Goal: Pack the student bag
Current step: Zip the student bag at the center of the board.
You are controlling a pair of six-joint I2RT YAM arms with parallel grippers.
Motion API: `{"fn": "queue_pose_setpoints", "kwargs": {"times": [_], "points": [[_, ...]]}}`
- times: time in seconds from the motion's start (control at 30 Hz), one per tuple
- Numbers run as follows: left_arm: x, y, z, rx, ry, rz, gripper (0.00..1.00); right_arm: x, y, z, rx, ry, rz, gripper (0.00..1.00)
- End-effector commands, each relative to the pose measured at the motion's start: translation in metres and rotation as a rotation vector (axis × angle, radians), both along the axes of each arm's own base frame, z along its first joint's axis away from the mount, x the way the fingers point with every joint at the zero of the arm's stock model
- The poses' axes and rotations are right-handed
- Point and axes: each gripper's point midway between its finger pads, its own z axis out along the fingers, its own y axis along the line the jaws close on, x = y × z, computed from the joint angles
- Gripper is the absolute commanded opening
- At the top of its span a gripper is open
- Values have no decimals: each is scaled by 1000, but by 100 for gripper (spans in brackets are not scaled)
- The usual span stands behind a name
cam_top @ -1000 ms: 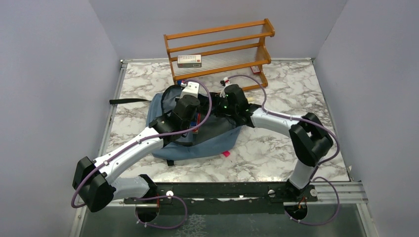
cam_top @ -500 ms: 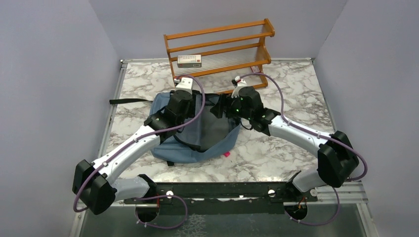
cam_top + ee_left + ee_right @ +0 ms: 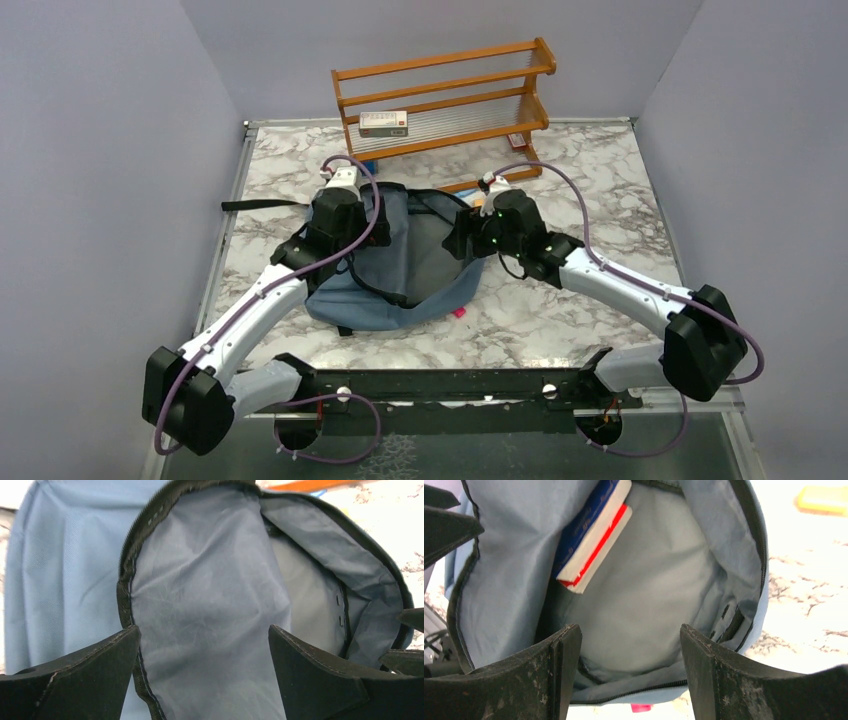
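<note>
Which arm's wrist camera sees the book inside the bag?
The right one: its view shows a blue-and-red book in the student bag; the left view shows only lining.

Wide-open student bag [image 3: 734,545] mouth; book [image 3: 591,532] along inner wall.

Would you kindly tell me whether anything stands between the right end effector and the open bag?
Nothing visible does. The right end effector, open, faces straight into the mouth of the bag; a book lies inside, tucked along one side.
</note>
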Motion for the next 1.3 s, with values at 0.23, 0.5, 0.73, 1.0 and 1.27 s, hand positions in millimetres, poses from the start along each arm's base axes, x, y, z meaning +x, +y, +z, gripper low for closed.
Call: {"fn": "queue_pose_setpoints", "kwargs": {"times": [0.23, 0.5, 0.73, 1.0, 1.27], "points": [[7, 13, -22, -126, 69, 2, 99, -24, 6, -5, 43, 65, 85, 77], [18, 6, -16, -249, 40, -134, 99, -24, 9, -4, 41, 69, 108, 76], [14, -23, -8, -336, 36, -318, 83, -24, 9, -1, 36, 58, 111, 77], [8, -46, 16, -383, 14, -494, 52, -21, 6, 21, 50, 24, 89, 77], [12, -93, 35, -430, 6, -613, 48, -10, -28, 55, 47, -59, -103, 76]]}}
